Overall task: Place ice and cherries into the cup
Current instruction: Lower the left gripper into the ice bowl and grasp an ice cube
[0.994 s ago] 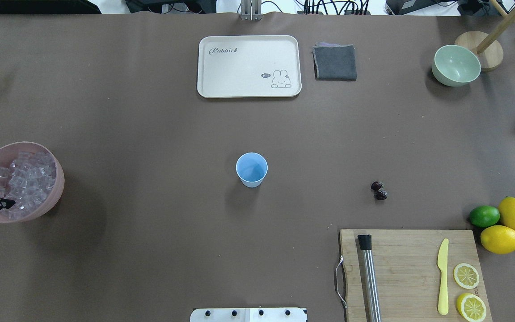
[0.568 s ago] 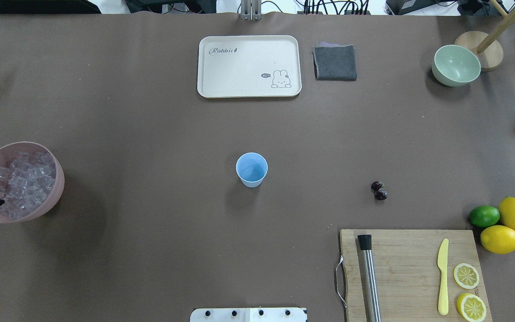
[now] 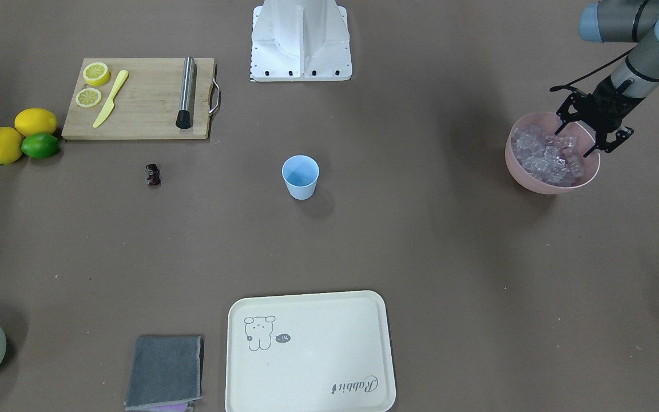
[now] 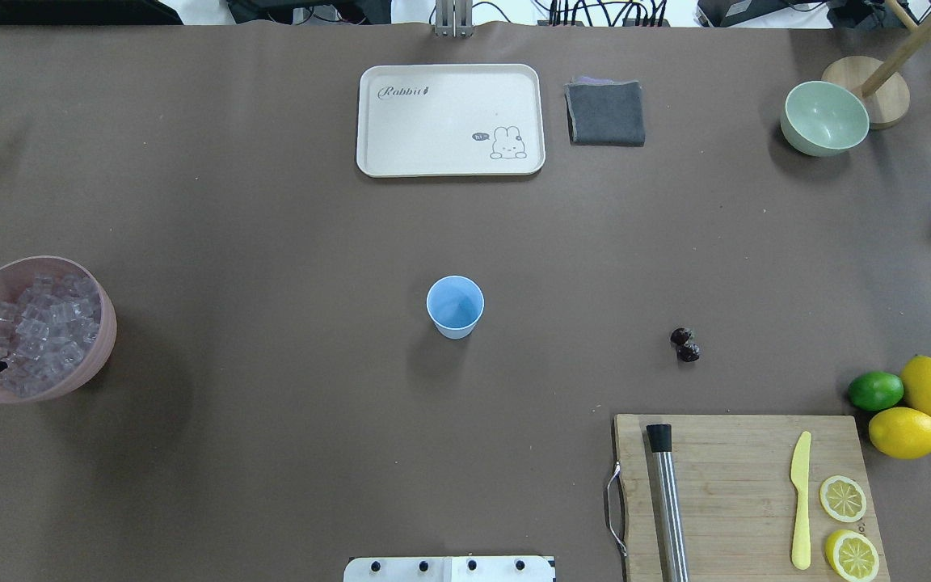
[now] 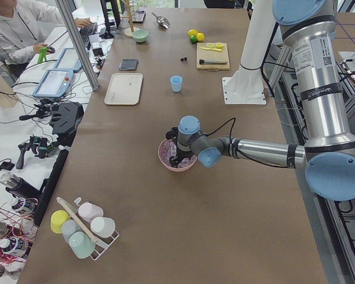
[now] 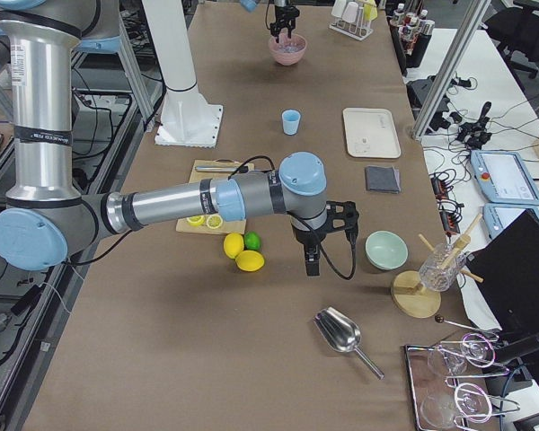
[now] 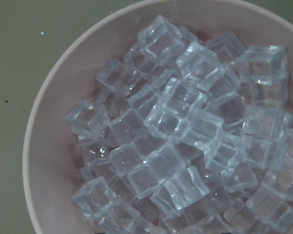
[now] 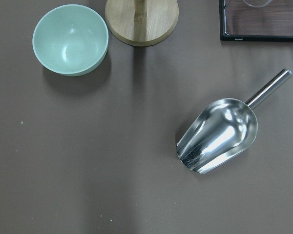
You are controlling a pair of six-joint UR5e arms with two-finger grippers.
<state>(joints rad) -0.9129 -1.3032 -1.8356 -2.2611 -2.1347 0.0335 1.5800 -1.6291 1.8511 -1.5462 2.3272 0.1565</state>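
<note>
Upper right in the front-facing view, the left claw [image 3: 585, 136], spread wide over the ice [image 3: 544, 157] in the pink bowl [image 3: 531, 181], should drop around one top cube before pinching.

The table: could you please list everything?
ice: many, clear, in pink bowl
pink bowl: one, left end
cup: one, blue, centre
cherries: cluster, dark, cup's right
tray: one, cream, far side
cloth: one, grey, beside tray
green bowl: one, far right
board: one, wooden, near right
rod: one, metal, on board
knife: one, yellow, on board
lemon slices: two, on board
lemons: two, yellow, beside board
lime: one, green, beside lemons
scoop: one, silver, right end
left gripper: black, open over ice
right gripper: black, right end
</note>
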